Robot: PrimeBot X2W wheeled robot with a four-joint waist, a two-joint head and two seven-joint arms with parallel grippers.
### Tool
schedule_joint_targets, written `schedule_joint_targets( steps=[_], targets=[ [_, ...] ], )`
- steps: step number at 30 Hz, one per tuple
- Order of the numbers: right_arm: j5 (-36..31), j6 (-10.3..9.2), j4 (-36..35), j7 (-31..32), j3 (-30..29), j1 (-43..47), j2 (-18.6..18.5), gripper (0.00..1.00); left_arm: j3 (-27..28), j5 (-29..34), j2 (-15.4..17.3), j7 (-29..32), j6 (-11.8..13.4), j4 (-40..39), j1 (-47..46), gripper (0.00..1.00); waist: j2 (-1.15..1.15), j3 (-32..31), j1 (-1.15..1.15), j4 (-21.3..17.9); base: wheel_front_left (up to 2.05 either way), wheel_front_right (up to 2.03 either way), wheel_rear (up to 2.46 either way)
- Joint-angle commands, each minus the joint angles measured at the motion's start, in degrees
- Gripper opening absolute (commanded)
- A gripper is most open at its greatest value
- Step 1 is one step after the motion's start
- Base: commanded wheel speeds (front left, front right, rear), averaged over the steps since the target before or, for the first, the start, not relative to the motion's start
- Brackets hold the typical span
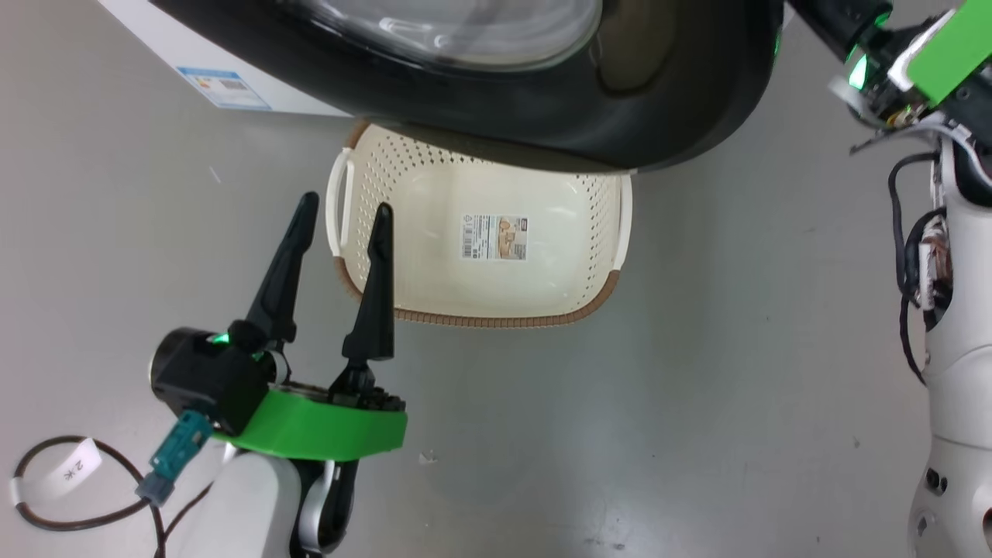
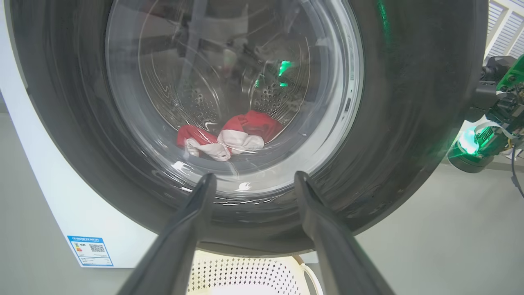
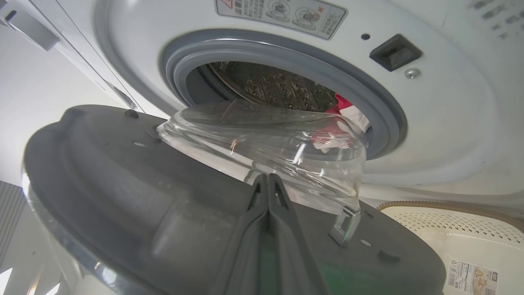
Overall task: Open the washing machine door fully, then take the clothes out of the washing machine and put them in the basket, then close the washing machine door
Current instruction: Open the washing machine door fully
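The washing machine door (image 1: 620,116) stands partly open, its black rim over the far part of the basket (image 1: 480,319). Left of the basket on the floor, my left gripper (image 1: 346,208) hangs open and holds nothing. In the left wrist view the red and white clothes (image 2: 245,131) lie in the drum behind the door's glass. My right gripper (image 3: 268,180) is shut with nothing in it, its fingertips against the door's dark inner face (image 3: 123,184) below the glass bowl. Behind it the washing machine (image 3: 450,123) shows its grey ring and the clothes (image 3: 348,112).
Grey floor lies around the basket. A dark cable with a white tag (image 1: 74,469) loops at the lower left. My right arm's white forearm and wiring (image 1: 945,310) run down the right edge. A blue label (image 1: 225,87) marks the machine's front.
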Motion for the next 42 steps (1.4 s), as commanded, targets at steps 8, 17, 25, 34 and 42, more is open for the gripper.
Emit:
schedule_joint_targets(
  steps=[8,17,25,34,42],
  targets=[
    [2.19,0.43,-2.46,0.21,3.44,6.1,1.3,0.0,2.93,0.86,0.97,-0.28,0.15,-0.4,3.04,1.0,0.0,-4.48,0.0,0.2,0.0,0.0,0.0],
    [3.55,0.43,-3.87,-0.3,6.16,10.85,1.31,0.0,3.38,0.99,0.97,-0.28,0.01,0.23,4.26,1.0,0.0,-7.99,0.0,1.22,0.0,0.0,0.0],
    [4.53,0.43,-6.12,0.09,7.46,15.9,1.31,0.0,3.72,1.03,0.97,-0.28,0.27,0.25,5.8,1.0,0.0,-11.16,0.0,3.64,0.0,0.0,0.0],
    [5.69,0.43,-9.11,0.7,8.37,21.21,1.31,0.0,4.0,1.61,0.97,-0.28,0.75,0.19,7.14,1.0,0.0,-14.02,0.0,7.17,0.0,0.0,0.0],
    [6.76,0.43,-11.25,1.03,10.15,24.77,1.31,0.0,4.17,1.49,0.97,-0.28,0.99,-0.17,8.21,1.0,0.0,-15.23,0.0,10.15,0.0,0.0,0.0]
  ],
)
